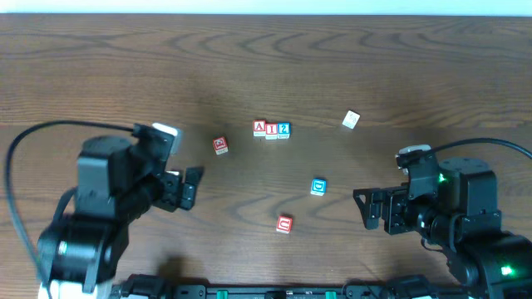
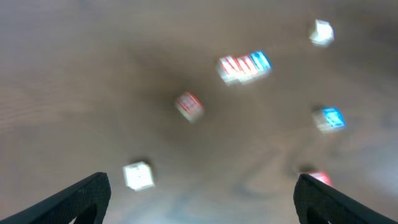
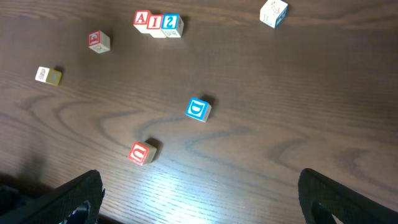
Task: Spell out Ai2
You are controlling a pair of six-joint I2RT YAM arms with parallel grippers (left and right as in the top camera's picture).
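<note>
Left wrist view is blurred, but I can make out the left fingers [image 2: 81,198] as two dark tips in the lower corners, spread wide with nothing between them. The right wrist view is sharp and shows me the same for the right fingers [image 3: 69,198]: they are apart and empty, with only bare worktop [image 3: 267,168] between them. From overhead, I see the two arms at opposite ends of the near edge, each pointing its fingers in toward the middle. Neither touches any block.

Closest to the near edge lies the near red block [image 1: 284,224], roughly midway between the two arms. A little beyond it and toward the right arm sits the blue block [image 1: 318,187], well apart from everything else.

Farther out, at the centre of the worktop, are the task's pieces. The A block [image 1: 259,128], I block [image 1: 272,129] and 2 block [image 1: 284,129] stand in one straight row, side by side and touching. Overhead they read A, I, 2 from left to right, with A and I in red and 2 in blue.

The far red block [image 1: 219,145] lies off the row's left end, near it but not touching. The white block [image 1: 351,120] sits tilted beyond the row's right end, well apart. On the right wrist camera I also see a small pale block [image 3: 48,75] lying alone, out past the far red block.
</note>
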